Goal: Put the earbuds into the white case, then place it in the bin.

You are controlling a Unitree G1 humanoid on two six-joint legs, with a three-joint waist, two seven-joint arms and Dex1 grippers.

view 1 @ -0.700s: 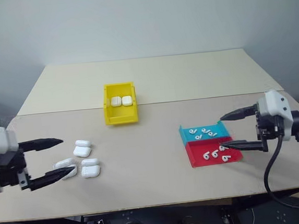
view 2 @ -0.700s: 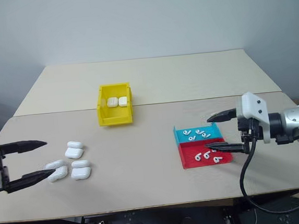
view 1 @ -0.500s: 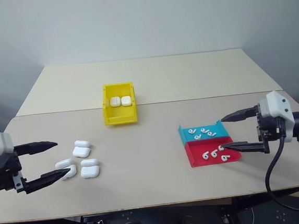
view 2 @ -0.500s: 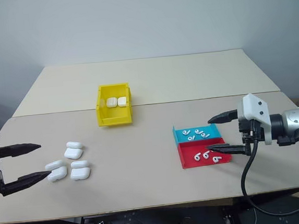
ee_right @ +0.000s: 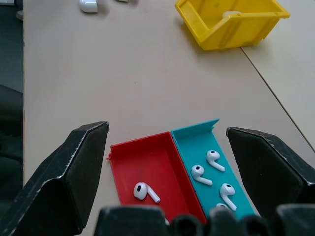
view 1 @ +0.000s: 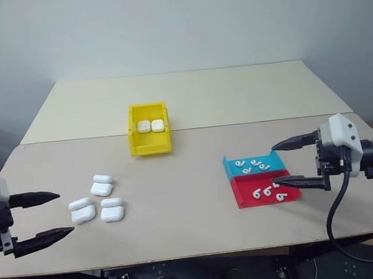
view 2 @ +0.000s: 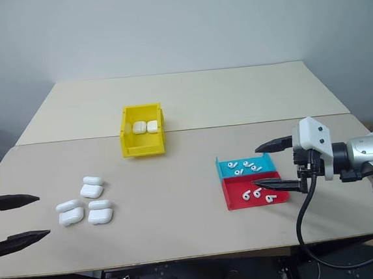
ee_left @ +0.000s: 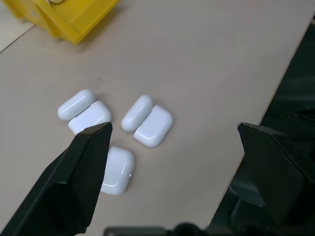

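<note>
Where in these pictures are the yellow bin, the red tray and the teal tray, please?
yellow bin (view 1: 151, 146): left eye view, front wall.
red tray (ee_right: 147, 162): right wrist view, floor.
teal tray (view 1: 274, 165): left eye view, floor.

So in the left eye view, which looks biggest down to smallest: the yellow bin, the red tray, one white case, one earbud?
1. Yellow bin
2. Red tray, close to the bin's size but lying nearer the camera, so this order is unsure
3. White case
4. Earbud, plainly the smallest
</note>
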